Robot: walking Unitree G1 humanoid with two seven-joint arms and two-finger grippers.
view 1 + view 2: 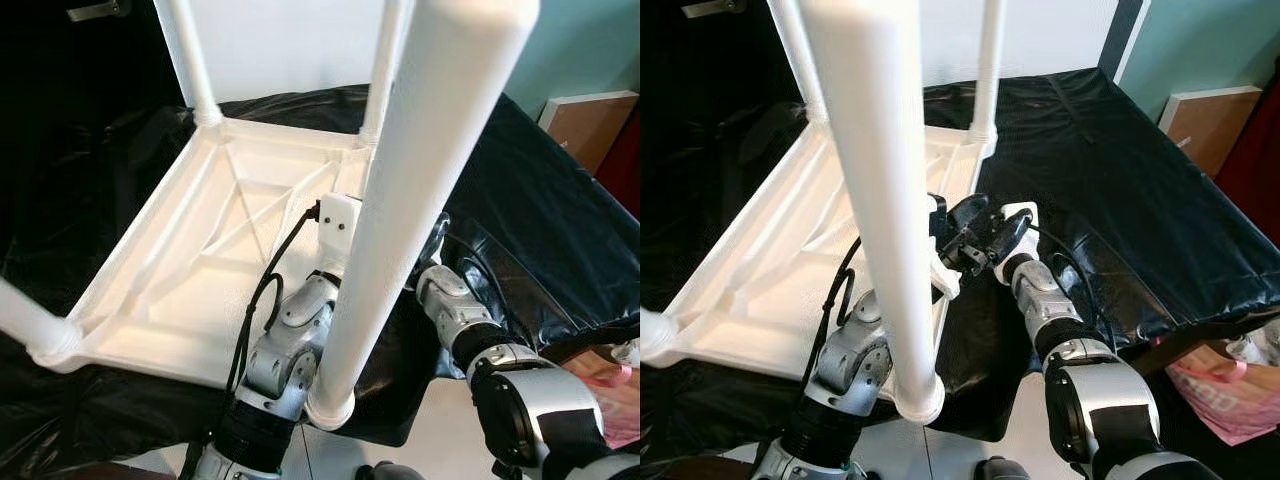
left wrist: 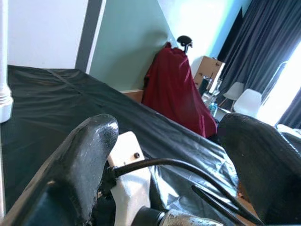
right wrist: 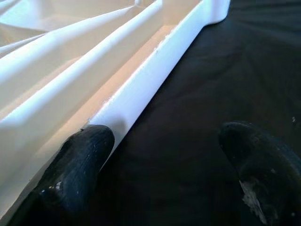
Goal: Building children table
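A white plastic children's table lies upside down on a surface covered with black cloth, its legs pointing up. The near right leg rises close in front of my eyes and hides part of both grippers. Both grippers meet at the table's right rim beside that leg. My left gripper is open, with the right wrist's white camera block and its cable between the fingers. My right gripper is open and low over the cloth, one finger against the rim.
The far legs stand upright at the back corners. A brown board leans at the right and a pink bag lies below the cloth's edge. A red draped shape and white chairs stand further off.
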